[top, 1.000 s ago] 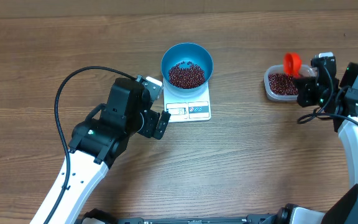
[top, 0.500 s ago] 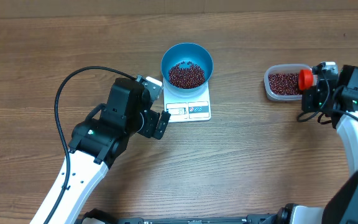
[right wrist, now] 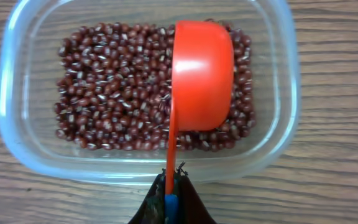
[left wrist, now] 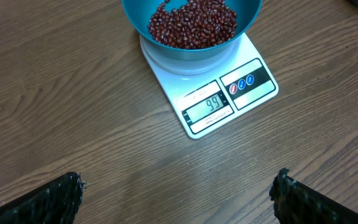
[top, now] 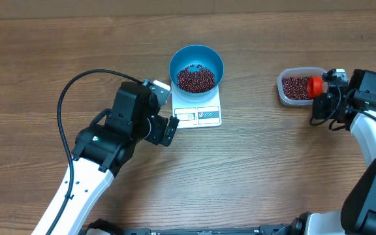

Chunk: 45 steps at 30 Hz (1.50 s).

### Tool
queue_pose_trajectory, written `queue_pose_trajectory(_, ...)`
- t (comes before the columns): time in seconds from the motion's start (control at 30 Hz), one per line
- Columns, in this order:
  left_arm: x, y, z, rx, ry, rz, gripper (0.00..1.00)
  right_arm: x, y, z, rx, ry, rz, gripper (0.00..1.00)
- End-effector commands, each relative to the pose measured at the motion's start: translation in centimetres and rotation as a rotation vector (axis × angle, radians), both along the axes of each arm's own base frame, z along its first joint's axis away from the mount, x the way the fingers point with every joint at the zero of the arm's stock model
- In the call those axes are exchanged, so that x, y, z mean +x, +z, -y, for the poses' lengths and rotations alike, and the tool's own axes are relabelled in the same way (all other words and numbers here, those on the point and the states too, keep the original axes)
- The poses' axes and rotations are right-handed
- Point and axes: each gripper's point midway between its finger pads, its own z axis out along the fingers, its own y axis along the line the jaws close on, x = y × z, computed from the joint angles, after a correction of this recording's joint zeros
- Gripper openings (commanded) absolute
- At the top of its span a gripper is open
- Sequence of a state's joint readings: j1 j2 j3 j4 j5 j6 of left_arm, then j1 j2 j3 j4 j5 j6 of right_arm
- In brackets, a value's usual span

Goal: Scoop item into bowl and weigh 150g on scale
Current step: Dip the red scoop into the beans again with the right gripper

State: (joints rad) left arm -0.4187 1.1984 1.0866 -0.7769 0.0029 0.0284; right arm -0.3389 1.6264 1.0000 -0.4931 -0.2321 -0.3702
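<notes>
The blue bowl (top: 196,67) (left wrist: 191,28) holds a layer of dark red beans (top: 196,79) (left wrist: 192,23) and stands on the white scale (top: 198,111) (left wrist: 229,93), whose display reads 99. My left gripper (top: 162,108) (left wrist: 179,198) is open just left of the scale, nothing between its fingers. At the right, a clear tub (top: 296,87) (right wrist: 278,93) holds more beans (right wrist: 117,87). My right gripper (top: 323,88) (right wrist: 171,186) is shut on the handle of an orange scoop (top: 314,85) (right wrist: 202,74), which is turned on its side over the tub's beans.
Brown wooden table (top: 273,163) all round. A black cable (top: 77,91) loops from the left arm over the table at the left. The right arm (top: 371,130) reaches in from the right edge.
My right gripper has swung the orange scoop from the tub's far rim down to its near right side and rolled it onto its side. The left arm has not moved.
</notes>
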Motion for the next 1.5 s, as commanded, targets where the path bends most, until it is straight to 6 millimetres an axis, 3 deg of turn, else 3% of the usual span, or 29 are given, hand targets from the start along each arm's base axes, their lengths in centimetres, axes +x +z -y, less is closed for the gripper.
queue_pose_trajectory(0.0,0.1,-0.3,0.0,0.003,0.009,-0.006,1.00,0.3,-0.7,-2.1,0.110,0.056,0.004,0.04)
queue_pose_trajectory(0.23,0.1,-0.3,0.0,0.003,0.009,-0.006,1.00,0.2,-0.2,-3.7,0.195,0.101,0.018,0.04)
queue_pose_trajectory(0.53,0.1,-0.3,0.0,0.003,0.009,-0.006,0.99,0.2,-0.3,-4.2,0.198,0.111,0.012,0.04)
queue_pose_trajectory(0.77,0.1,-0.3,0.0,0.003,0.009,-0.006,1.00,0.6,-0.5,-0.9,0.025,0.033,-0.005,0.04)
queue_pose_trajectory(1.1,0.1,-0.3,0.0,0.003,0.009,-0.006,1.00,0.8,0.3,1.6,-0.197,0.121,0.003,0.04)
queue_pose_trajectory(1.47,0.1,-0.3,0.0,0.003,0.009,-0.006,0.99,0.4,-0.6,0.7,-0.155,0.138,-0.003,0.04)
